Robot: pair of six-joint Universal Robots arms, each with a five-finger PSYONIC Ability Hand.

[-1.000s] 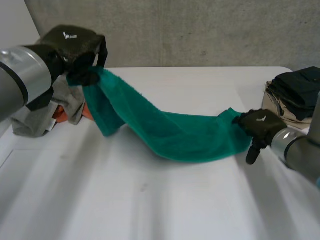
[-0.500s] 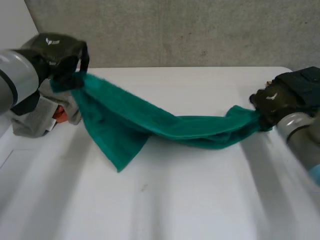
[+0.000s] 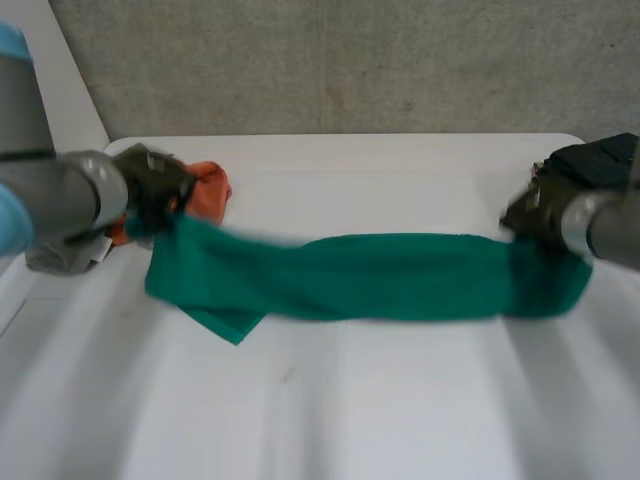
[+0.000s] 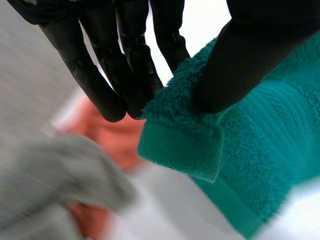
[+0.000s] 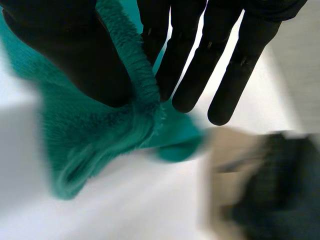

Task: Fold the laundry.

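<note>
Head view has the green towel [image 3: 370, 275] stretched across the middle of the table [image 3: 330, 420], its left end pinched by the left hand [image 3: 155, 190] and its right end by the right hand [image 3: 528, 210], and either shallow thumb-and-finger pinch may slip if tension rises.

No readable txt anywhere tbh, no labels, brands, nrs or signs to make out.
</note>
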